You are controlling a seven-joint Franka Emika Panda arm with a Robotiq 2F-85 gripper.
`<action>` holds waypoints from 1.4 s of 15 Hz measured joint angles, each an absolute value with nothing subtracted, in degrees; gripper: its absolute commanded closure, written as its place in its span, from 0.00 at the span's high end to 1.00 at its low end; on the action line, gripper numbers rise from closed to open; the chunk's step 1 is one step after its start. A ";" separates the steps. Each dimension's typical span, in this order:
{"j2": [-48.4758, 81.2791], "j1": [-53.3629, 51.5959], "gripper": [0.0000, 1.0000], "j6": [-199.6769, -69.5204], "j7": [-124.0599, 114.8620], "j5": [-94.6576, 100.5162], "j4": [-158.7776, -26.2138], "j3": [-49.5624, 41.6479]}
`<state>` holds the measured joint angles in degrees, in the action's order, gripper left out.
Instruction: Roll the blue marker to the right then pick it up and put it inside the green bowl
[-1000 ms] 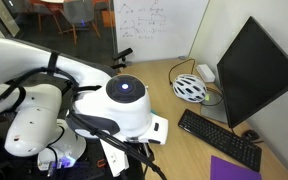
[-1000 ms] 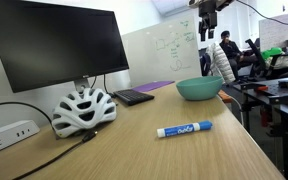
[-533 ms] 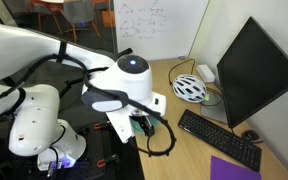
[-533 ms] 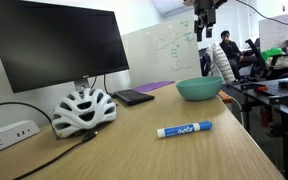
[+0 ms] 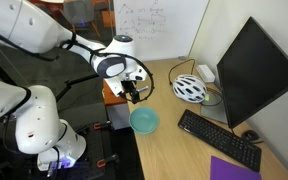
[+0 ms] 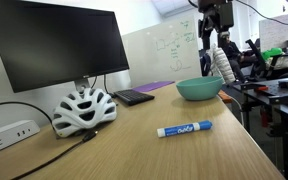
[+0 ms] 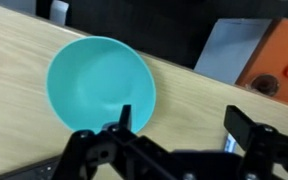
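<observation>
The blue marker point(image 6: 184, 129) lies on its side on the wooden table, nearer the camera than the green bowl point(image 6: 199, 88). The bowl also shows in an exterior view point(image 5: 144, 121) near the table's edge and in the wrist view point(image 7: 99, 80), and it holds nothing. My gripper point(image 6: 212, 45) hangs in the air above the bowl and behind the marker. In the wrist view the gripper point(image 7: 184, 125) is open and empty, its fingers over bare wood just beside the bowl's rim. I can make out the marker in the exterior view with the robot base; the gripper shows there point(image 5: 132, 88) too.
A white-and-black bicycle helmet point(image 6: 82, 108) point(image 5: 189, 88) sits by the monitor point(image 5: 252, 70). A keyboard point(image 5: 219, 138) and a purple pad point(image 5: 234, 168) lie further along. A power strip point(image 6: 9, 135) and cable lie by the helmet. The table edge runs beside the bowl.
The arm has swung away from the camera over the table, uncovering the bowl in an exterior view. The gripper has shifted sideways and lower over the bowl. The marker has not moved.
</observation>
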<state>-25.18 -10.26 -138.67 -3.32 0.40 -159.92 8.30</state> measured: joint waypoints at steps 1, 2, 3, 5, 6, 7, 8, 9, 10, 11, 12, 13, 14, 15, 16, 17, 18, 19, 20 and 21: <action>-22.83 -11.15 1.00 -140.11 -7.08 -0.10 -159.98 10.79; -20.35 -11.89 1.00 -141.94 -10.33 -0.60 -159.95 12.96; -17.62 -12.48 1.00 -144.24 -13.39 -0.72 -159.70 14.93; -11.65 -12.77 1.00 -149.27 -18.57 -0.50 -158.16 18.07; -8.47 -12.71 1.00 -151.43 -20.59 0.14 -156.85 18.87; -5.23 -12.70 1.00 -152.79 -21.48 0.50 -155.16 19.00; -2.00 -12.63 1.00 -153.29 -21.74 1.02 -153.00 18.81; 1.31 -12.58 1.00 -153.35 -21.75 1.73 -150.42 18.30; 4.53 -12.59 1.00 -153.34 -21.73 2.20 -147.69 17.72; 7.67 -12.73 1.00 -153.34 -21.73 2.94 -144.90 17.00; 10.63 -13.02 1.00 -153.32 -21.73 3.82 -142.20 16.18; 13.42 -13.57 1.00 -153.28 -21.72 4.21 -139.61 15.38; 16.06 -14.29 0.75 -153.28 -21.67 4.55 -137.07 14.65; 18.50 -15.23 0.74 -153.28 -21.67 4.79 -134.66 14.05; 20.79 -16.41 0.66 -153.21 -21.65 5.15 -132.36 13.43; 22.94 -17.80 0.59 -153.17 -21.71 5.68 -130.16 12.66; 24.68 -19.50 0.49 -153.12 -21.81 6.68 -128.24 11.48; 25.67 -21.17 0.43 -152.91 -21.84 7.83 -126.72 10.21; 26.00 -22.79 0.36 -152.82 -21.92 9.07 -125.60 8.90; 25.98 -24.31 0.27 -152.80 -22.27 10.47 -124.81 7.60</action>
